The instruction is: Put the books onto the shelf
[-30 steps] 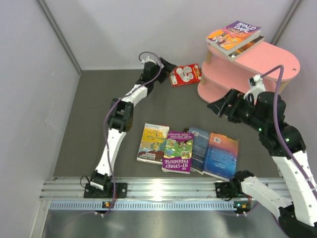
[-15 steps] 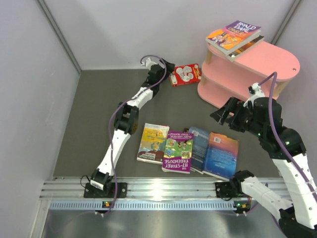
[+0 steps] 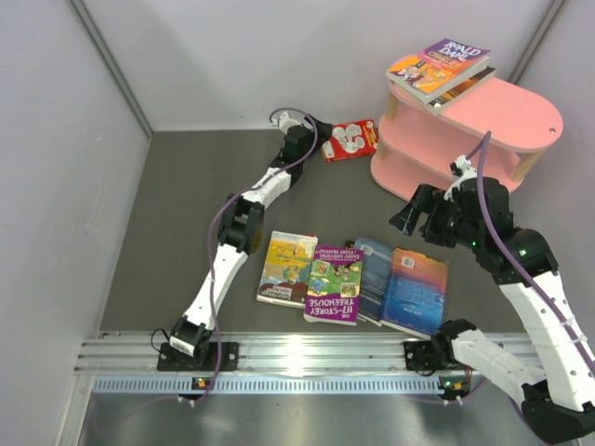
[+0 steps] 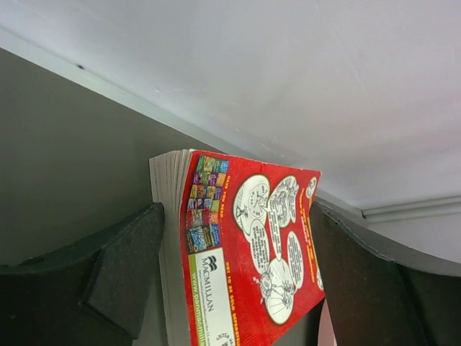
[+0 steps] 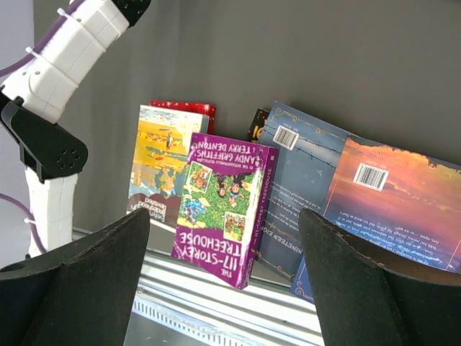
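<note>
A red book (image 3: 350, 139) lies at the back wall, left of the pink shelf (image 3: 502, 116). My left gripper (image 3: 317, 129) is open at the book's left end. In the left wrist view its fingers (image 4: 122, 274) flank the red book (image 4: 248, 245), close to both sides. Two books rest on the shelf top, a purple Roald Dahl (image 3: 456, 54) over an orange one (image 3: 416, 72). On the floor lie a yellow book (image 3: 288, 268), a purple Treehouse book (image 3: 333, 283) and two blue books (image 3: 414, 290). My right gripper (image 3: 414, 214) hangs open above them, holding nothing.
The back wall runs just behind the red book, and side walls close in the grey floor. A metal rail (image 3: 297, 358) with both arm bases crosses the near edge. In the right wrist view the left arm (image 5: 57, 65) stands left of the yellow book (image 5: 162, 162).
The left arm stretched right along the back wall, and its fingers now reach round the red book's end. The right gripper moved lower, away from the shelf. No book has moved.
</note>
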Motion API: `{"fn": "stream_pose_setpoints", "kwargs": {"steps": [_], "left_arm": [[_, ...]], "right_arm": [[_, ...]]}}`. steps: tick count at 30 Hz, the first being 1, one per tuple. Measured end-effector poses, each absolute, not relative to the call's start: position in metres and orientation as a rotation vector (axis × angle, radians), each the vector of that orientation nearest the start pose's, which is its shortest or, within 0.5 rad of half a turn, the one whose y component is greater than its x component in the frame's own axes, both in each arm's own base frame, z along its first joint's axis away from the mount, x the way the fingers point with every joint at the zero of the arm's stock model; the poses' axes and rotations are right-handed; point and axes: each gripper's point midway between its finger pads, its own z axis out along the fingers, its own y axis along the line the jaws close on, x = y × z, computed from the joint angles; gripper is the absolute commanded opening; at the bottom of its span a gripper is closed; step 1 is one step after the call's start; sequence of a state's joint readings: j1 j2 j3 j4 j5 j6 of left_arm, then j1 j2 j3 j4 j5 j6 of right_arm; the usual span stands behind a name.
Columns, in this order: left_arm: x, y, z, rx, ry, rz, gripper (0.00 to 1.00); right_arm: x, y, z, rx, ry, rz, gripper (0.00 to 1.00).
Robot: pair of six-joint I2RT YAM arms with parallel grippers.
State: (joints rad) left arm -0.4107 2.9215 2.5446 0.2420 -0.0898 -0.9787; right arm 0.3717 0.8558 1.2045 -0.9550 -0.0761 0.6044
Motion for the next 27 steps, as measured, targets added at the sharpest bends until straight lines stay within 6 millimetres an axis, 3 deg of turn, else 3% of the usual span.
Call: {"fn": "stream_pose_setpoints", "kwargs": {"steps": [10, 15, 23, 27], "left_arm": [[0.69, -0.355, 0.068, -0.576, 1.716, -1.028, 0.47], [0.686, -0.36, 0.06, -0.576, 1.736, -1.045, 0.0], [0.681, -0.363, 0.052, -0.535, 1.771, -1.096, 0.0], [0.663, -0.349, 0.049, -0.528, 1.823, -1.1, 0.0]], "right_arm": [[0.209, 0.12, 0.273, 0.209, 2.266, 0.608, 0.84], [0.208, 0.119, 0.265, 0.205, 2.284, 0.597, 0.84], [0.205, 0.118, 0.252, 0.207, 2.314, 0.586, 0.84], [0.21, 0.123, 0.251, 0.178, 2.318, 0.6, 0.82]]}}
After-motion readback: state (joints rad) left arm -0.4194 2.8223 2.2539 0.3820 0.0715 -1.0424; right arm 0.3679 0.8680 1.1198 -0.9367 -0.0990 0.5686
